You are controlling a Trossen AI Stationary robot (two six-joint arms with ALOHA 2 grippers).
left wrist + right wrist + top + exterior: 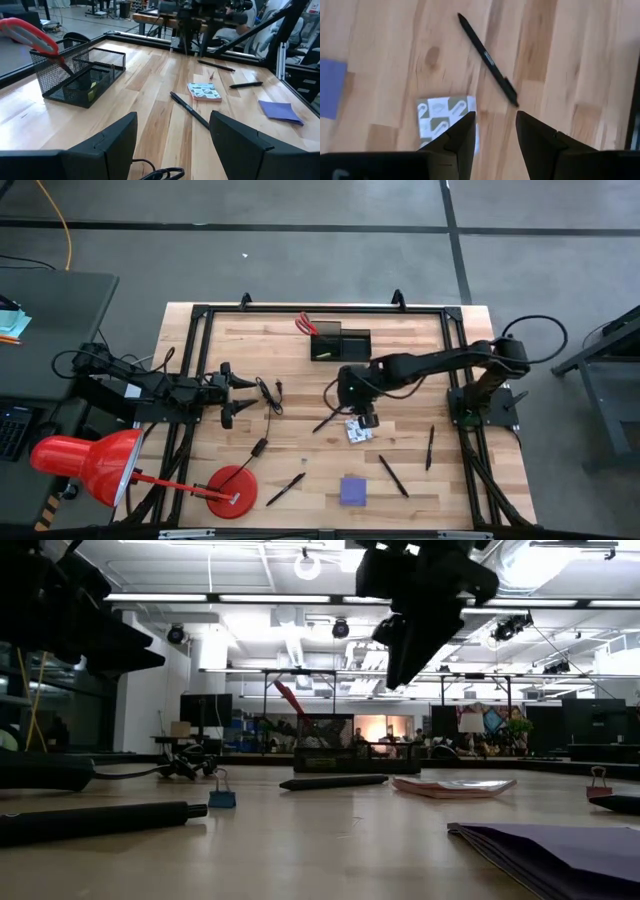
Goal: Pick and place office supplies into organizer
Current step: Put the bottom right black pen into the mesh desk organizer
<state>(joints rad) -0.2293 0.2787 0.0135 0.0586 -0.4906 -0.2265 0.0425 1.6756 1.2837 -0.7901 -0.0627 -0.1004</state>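
The black mesh organizer (340,343) stands near the far edge, with the red-handled scissors (306,323) upright in its cup section (50,60) and a yellow piece (320,355) in its tray. My right gripper (368,418) hangs open above the table (420,640). Just under it lies the white patterned packet (445,120), flat on the wood, and a black pen (487,59) lies close by. My left gripper (240,392) waits open at the table's left (172,135). Three more pens (392,475) (430,448) (285,488) and the purple pad (353,490) lie toward the near edge.
A thin black cable (268,395) curls in front of the left gripper. The red lamp base (232,490) sits near the near-left corner, with the lamp shade (90,465) off the table's left. A small blue clip (222,795) stands on the wood. A black frame borders the table.
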